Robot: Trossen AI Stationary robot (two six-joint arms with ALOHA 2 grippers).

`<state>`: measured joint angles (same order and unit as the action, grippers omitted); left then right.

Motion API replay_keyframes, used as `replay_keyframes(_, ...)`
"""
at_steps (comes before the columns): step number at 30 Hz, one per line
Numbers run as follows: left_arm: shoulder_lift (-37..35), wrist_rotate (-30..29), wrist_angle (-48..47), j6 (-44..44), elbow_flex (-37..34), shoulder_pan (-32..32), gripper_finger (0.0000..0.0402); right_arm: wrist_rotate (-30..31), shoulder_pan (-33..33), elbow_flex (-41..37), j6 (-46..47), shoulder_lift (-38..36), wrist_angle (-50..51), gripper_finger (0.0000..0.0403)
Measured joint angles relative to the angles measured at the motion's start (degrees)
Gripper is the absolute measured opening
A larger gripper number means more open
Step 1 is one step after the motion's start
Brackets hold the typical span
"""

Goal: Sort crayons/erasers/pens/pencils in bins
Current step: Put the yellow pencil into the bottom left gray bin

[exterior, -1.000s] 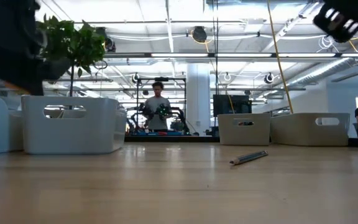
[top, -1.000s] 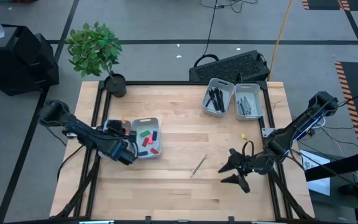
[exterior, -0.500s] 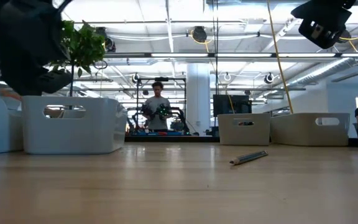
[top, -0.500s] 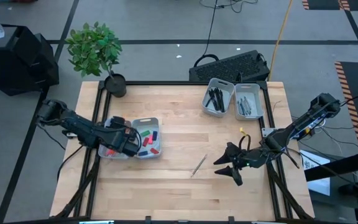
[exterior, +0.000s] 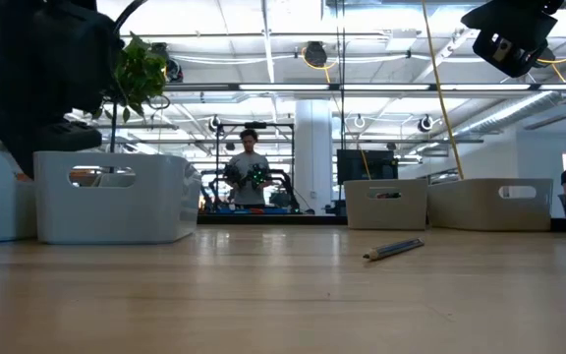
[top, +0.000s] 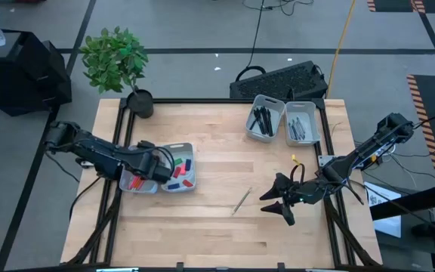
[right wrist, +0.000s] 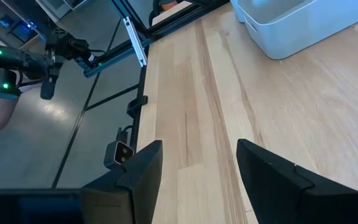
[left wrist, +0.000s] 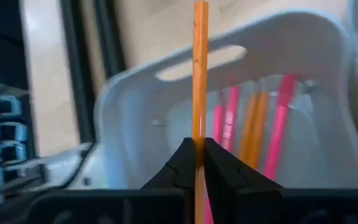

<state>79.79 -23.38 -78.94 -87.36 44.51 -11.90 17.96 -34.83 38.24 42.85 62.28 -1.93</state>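
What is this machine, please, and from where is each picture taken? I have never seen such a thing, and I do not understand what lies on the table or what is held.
It is a robot with two dark arms at a wooden table, each ending in a two-finger gripper.

One picture looks straight down from above, one looks level across the table top, and two come from cameras on the arms' wrists.

The left gripper is shut on an orange pencil, held above a grey bin that already holds pink and orange pencils. The bin next to it holds coloured erasers. Two more bins at the far side hold dark sticks, probably pens.

The right gripper is open above the table, holding nothing. One thin stick lies loose on the wood near it. A potted plant stands at a corner.
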Motion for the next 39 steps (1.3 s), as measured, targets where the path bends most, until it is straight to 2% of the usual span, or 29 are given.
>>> replay_keyframes(11, 0.0, 7.2, 8.4, 0.0, 0.0, -0.2, 0.0003, -0.2, -2.1, 0.0, 1.9, 0.0, 0.0, 0.0201)
replay_keyframes(22, 0.0, 9.7, 9.2, -0.4, 0.0, -0.2, 0.0004, -0.3, -4.2, 0.0, 3.0, 0.0, 0.0, 0.0201)
replay_keyframes(27, 0.0, 10.2, 8.3, -0.4, 0.5, -0.5, 0.0039, -0.3, -4.7, 0.0, 3.0, 0.0, 0.0, 0.0201)
replay_keyframes(32, 0.0, 0.6, 8.6, -4.5, 2.7, -2.3, 0.0084, -0.3, -4.7, 0.0, 2.8, 0.0, 0.0, 0.0201)
replay_keyframes(39, 0.0, 1.3, 7.3, -10.2, -1.0, -1.0, 0.0131, -0.3, -5.0, 0.0, 3.0, 0.0, 0.0, 0.0201)
